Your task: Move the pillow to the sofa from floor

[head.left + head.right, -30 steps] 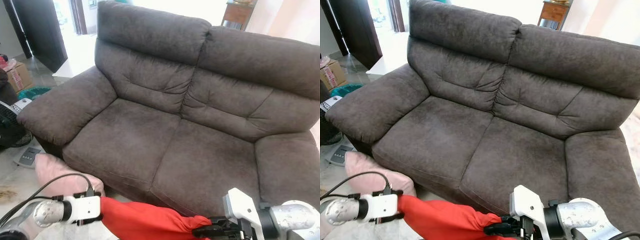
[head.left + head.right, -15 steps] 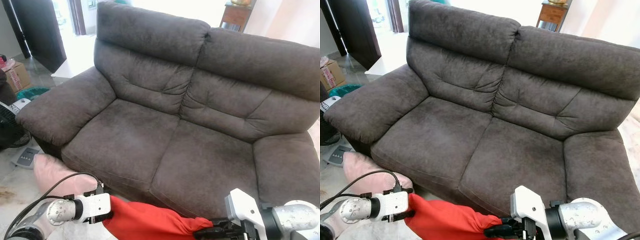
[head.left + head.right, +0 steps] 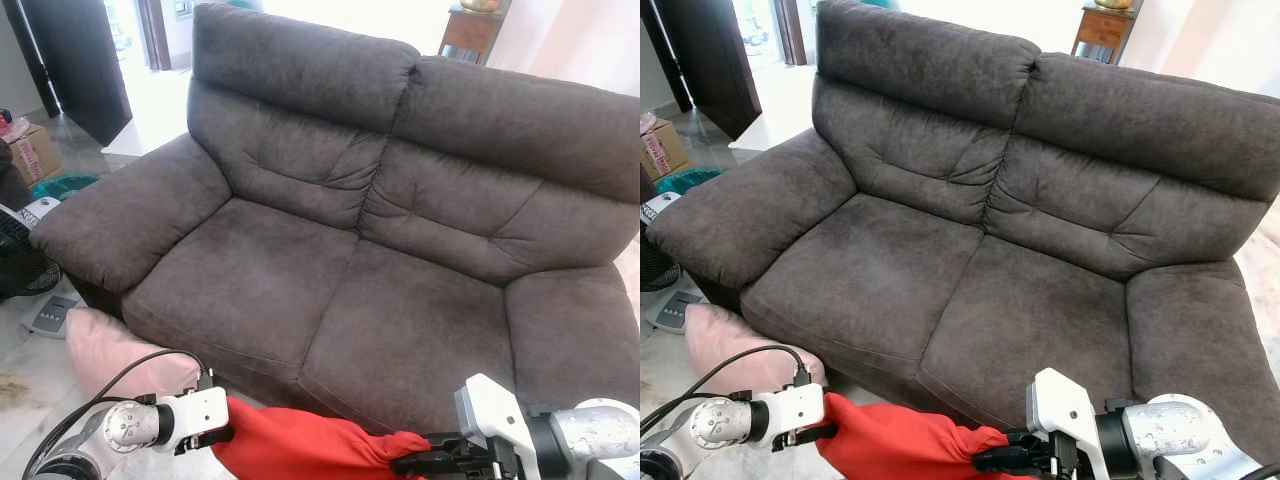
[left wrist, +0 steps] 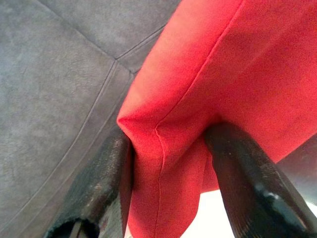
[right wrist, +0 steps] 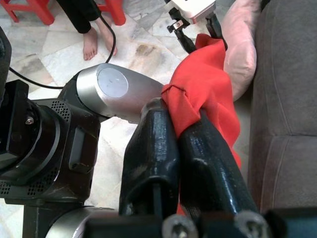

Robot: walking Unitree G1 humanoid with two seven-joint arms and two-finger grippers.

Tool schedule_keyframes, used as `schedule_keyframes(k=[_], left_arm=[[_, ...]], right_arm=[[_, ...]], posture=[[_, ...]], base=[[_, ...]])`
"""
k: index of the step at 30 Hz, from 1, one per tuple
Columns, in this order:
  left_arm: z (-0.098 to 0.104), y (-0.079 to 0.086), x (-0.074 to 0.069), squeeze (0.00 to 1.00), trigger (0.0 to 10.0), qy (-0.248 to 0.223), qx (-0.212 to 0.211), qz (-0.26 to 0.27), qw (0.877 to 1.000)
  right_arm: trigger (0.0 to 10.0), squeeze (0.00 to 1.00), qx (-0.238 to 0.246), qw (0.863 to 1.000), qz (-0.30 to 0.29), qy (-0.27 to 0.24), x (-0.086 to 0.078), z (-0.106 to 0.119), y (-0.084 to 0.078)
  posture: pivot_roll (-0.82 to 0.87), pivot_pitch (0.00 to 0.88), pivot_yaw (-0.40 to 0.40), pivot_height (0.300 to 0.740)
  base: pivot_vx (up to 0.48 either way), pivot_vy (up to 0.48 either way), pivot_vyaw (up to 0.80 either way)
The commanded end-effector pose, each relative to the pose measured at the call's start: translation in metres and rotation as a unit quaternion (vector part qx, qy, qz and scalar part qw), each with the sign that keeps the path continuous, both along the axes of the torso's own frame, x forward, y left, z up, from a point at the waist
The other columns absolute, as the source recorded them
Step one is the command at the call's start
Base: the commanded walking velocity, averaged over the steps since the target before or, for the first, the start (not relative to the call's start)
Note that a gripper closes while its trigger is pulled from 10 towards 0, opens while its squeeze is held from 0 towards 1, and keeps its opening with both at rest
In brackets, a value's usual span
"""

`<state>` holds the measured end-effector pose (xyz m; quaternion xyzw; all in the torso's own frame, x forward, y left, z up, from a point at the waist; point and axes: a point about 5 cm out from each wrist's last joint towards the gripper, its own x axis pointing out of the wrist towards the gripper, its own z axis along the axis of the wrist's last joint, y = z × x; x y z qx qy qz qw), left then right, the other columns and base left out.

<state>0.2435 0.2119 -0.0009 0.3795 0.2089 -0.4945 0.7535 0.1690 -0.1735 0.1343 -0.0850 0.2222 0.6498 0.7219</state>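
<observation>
Soft pink pillow [image 3: 115,350] on the tiled floor [image 3: 25,365], against the front of the dark grey two-seat fabric sofa [image 3: 350,230]. Left gripper [image 4: 166,158] pinching one corner of a red cloth pillow [image 3: 300,448] (slung low before the seat). Right gripper [image 5: 183,148] pressed tight on the opposite corner.
</observation>
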Motion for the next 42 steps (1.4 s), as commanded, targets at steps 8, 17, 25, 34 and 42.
schedule_keyframes(k=[8, 17, 25, 34, 42], left_arm=[[-0.002, -0.001, -0.002, 0.0, 0.0, 0.014, -0.014, 0.006, 1.0], [-0.003, 0.001, -0.004, 0.0, 0.0, 0.028, -0.023, 0.019, 0.999], [-0.001, 0.001, -0.002, 0.0, 0.0, 0.025, -0.035, 0.028, 0.999], [0.001, -0.002, -0.001, 0.0, 0.0, 0.023, -0.058, 0.039, 0.997], [0.027, -0.011, 0.028, 0.0, 0.0, -0.059, -0.212, 0.173, 0.96]], right_arm=[[10.0, 0.0, 0.028, 0.999, 0.02, -0.043, 0.003, 0.02, 0.005], [10.0, 0.0, 0.024, 0.999, 0.015, -0.038, 0.001, 0.016, 0.005], [10.0, 0.0, 0.022, 0.999, 0.012, -0.036, 0.001, 0.014, 0.007], [10.0, 0.0, 0.013, 0.999, 0.002, -0.041, 0.003, 0.01, 0.007], [10.0, 0.0, -0.104, 0.963, -0.228, -0.095, 0.046, -0.043, -0.021]], posture=[[0.07, 0.0, -0.13, 0.74], [0.07, 0.0, -0.128, 0.74], [0.07, 0.006, -0.127, 0.74], [0.08, 0.01, -0.122, 0.74], [0.1, 0.014, -0.123, 0.74]], base=[[0.0, 0.0, 0.0], [0.0, 0.0, 0.0], [0.0, 0.0, 0.0], [0.0, 0.0, 0.0], [0.0, 0.0, 0.0]])
